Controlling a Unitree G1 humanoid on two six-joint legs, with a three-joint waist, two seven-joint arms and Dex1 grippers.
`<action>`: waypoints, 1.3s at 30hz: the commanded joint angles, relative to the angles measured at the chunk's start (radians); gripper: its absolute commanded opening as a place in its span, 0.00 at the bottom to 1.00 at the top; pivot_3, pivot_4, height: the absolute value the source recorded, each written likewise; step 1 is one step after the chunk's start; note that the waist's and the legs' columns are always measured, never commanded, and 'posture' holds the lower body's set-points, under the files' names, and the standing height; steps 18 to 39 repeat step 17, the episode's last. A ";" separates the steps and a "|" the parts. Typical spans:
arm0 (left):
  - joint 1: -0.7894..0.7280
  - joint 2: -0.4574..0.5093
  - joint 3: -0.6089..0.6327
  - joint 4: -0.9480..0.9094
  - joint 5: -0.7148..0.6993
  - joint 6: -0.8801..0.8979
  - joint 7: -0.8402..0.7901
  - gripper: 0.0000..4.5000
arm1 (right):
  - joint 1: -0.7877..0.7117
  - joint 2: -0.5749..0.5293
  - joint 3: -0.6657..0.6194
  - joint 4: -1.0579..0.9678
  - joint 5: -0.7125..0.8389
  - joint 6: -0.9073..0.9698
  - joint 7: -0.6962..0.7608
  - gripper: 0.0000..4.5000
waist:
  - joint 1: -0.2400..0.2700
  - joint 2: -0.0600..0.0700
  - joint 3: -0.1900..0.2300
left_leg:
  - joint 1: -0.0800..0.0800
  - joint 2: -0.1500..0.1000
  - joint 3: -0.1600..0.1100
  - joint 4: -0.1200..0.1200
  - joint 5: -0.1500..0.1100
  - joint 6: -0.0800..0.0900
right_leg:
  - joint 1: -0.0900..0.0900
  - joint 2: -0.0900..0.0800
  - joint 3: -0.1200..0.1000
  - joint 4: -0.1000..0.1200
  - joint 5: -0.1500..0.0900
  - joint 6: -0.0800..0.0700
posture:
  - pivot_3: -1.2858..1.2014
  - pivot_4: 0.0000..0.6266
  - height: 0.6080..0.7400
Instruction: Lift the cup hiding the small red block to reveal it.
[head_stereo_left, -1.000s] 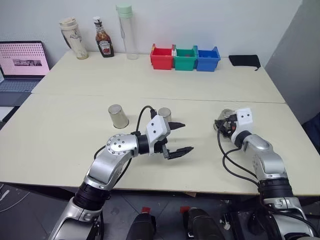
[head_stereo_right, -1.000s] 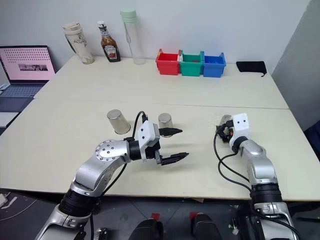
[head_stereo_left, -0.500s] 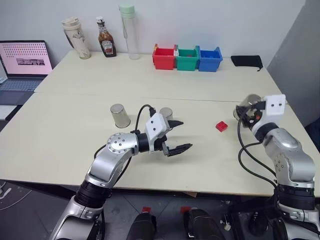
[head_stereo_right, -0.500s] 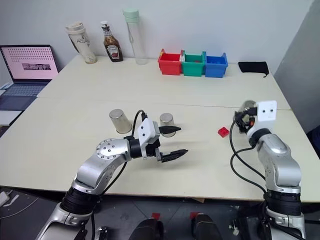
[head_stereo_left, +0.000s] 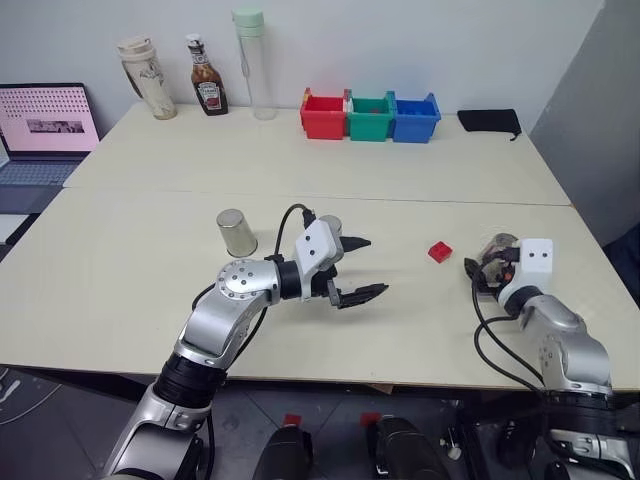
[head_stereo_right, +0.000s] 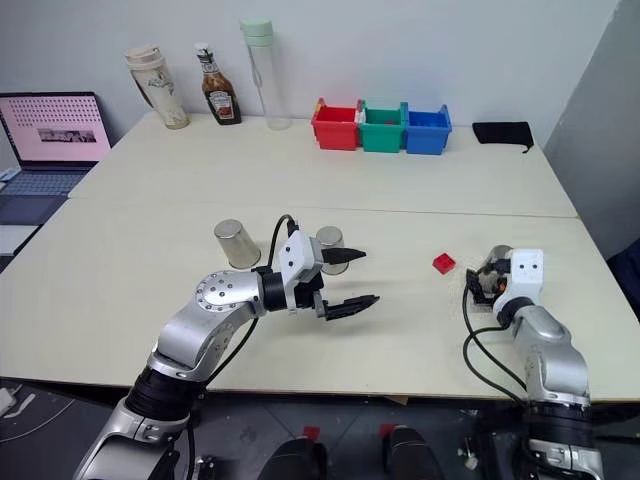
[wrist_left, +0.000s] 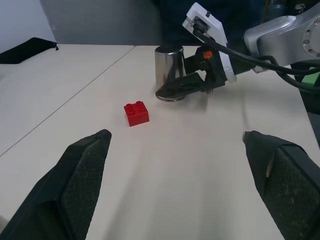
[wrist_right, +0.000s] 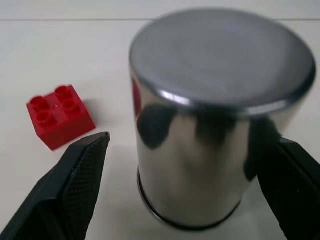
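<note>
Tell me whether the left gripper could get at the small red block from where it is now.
Probably yes. The small red block lies uncovered on the table, with bare tabletop between it and the open left gripper. The cup stands beside it, off that path.

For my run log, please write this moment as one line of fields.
small red studded block: uncovered on table | brushed-steel cup: upside down beside it, between open right gripper fingers | left gripper: open, empty

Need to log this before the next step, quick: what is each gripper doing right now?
Left gripper: open, holding nothing, above the table.
Right gripper: open, fingers either side of the cup, which stands on the table beside the small red block.
</note>
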 joint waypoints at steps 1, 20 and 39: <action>-0.011 0.007 0.020 -0.023 -0.001 0.006 0.003 1.00 | 0.074 -0.029 -0.044 -0.172 0.041 0.092 0.002 1.00 | 0.001 0.000 0.000 | 0.000 0.000 0.000 0.000 0.000 0.000 | 0.000 0.000 0.000 0.000 0.000 0.000 | 0.52 0.24 1.00; 0.016 0.181 0.101 -0.104 -0.064 0.121 -0.087 1.00 | 0.408 -0.231 -0.264 -0.875 0.482 0.457 0.143 1.00 | 0.002 0.000 -0.001 | 0.002 0.002 -0.002 0.000 0.001 0.001 | 0.002 0.001 -0.001 -0.001 -0.004 -0.005 | 0.52 0.24 1.00; 0.016 0.181 0.101 -0.104 -0.064 0.121 -0.087 1.00 | 0.408 -0.231 -0.264 -0.875 0.482 0.457 0.143 1.00 | 0.002 0.000 -0.001 | 0.002 0.002 -0.002 0.000 0.001 0.001 | 0.002 0.001 -0.001 -0.001 -0.004 -0.005 | 0.52 0.24 1.00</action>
